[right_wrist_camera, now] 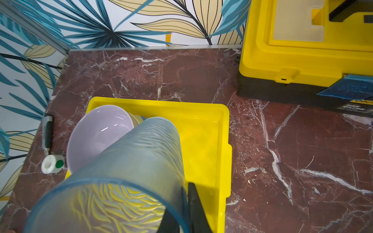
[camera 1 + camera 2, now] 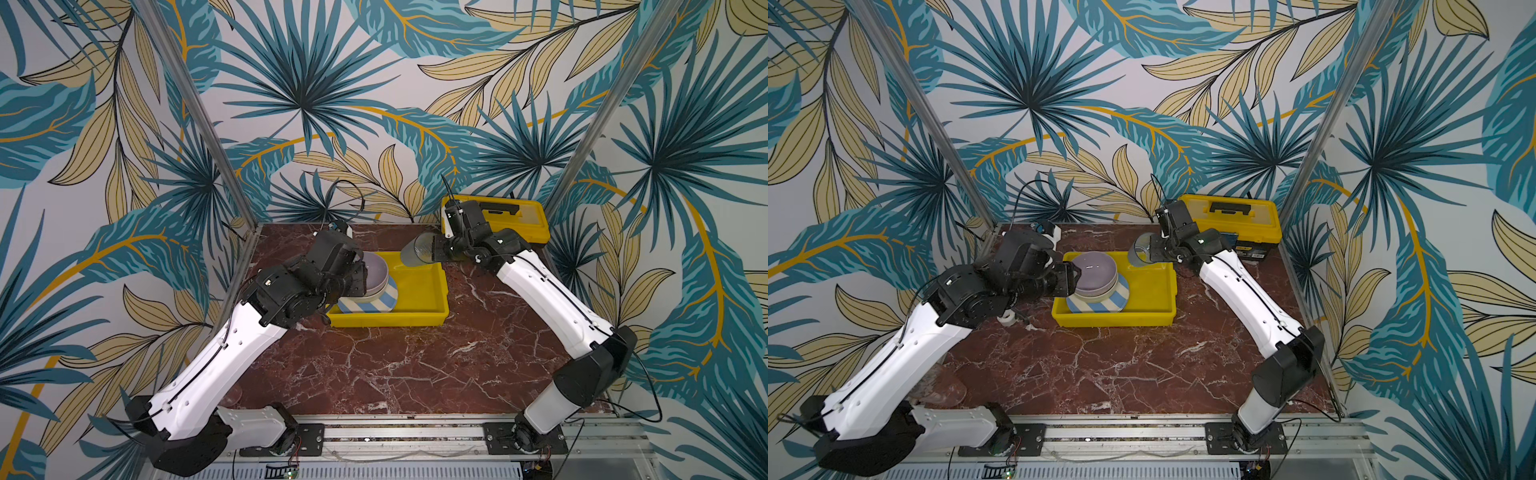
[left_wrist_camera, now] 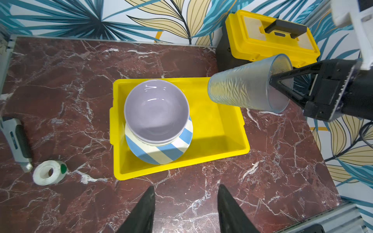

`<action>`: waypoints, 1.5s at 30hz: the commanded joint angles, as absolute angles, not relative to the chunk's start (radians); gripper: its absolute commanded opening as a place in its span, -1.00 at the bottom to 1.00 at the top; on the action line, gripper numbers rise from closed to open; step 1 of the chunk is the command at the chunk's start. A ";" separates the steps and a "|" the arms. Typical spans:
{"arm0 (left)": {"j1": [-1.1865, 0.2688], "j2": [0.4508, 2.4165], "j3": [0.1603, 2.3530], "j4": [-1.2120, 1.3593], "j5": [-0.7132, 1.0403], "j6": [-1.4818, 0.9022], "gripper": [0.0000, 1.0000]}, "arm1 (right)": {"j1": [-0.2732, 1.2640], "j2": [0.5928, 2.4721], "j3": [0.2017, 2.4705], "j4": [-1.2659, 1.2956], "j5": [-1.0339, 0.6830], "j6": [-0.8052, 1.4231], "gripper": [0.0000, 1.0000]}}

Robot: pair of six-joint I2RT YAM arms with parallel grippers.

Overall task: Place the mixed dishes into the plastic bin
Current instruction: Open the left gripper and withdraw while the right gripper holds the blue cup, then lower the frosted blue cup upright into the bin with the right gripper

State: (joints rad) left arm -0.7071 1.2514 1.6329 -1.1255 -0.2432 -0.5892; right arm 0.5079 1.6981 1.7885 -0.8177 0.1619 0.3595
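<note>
The yellow plastic bin sits mid-table toward the back. In its left half a lilac bowl rests on a blue-white striped plate. My right gripper is shut on the rim of a clear ribbed tumbler, which is tipped sideways above the bin's back right corner. My left gripper is open and empty beside the bin's left edge.
A yellow-and-black toolbox stands at the back right corner. A white tape roll and a grey utility knife lie left of the bin. Something clear and glassy lies at the front left, half hidden by the left arm.
</note>
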 commanded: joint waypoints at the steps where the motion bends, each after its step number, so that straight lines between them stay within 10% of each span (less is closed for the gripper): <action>1: -0.680 1.204 1.602 -1.132 -0.208 -0.568 0.10 | 0.483 1.773 1.838 -0.864 0.173 0.315 -1.00; 6: -0.668 1.151 1.566 -1.136 -0.203 -0.567 0.35 | 0.459 1.879 1.909 -0.914 0.163 0.300 -1.00; 45: -0.543 1.097 1.455 -1.194 -0.183 -0.584 0.41 | 0.386 2.200 2.114 -1.027 0.223 0.250 -0.85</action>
State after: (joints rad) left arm -0.5552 1.1057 1.4609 -1.1702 -0.1757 -0.5766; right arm 0.3935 2.1826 2.0995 -1.0103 0.2058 0.2535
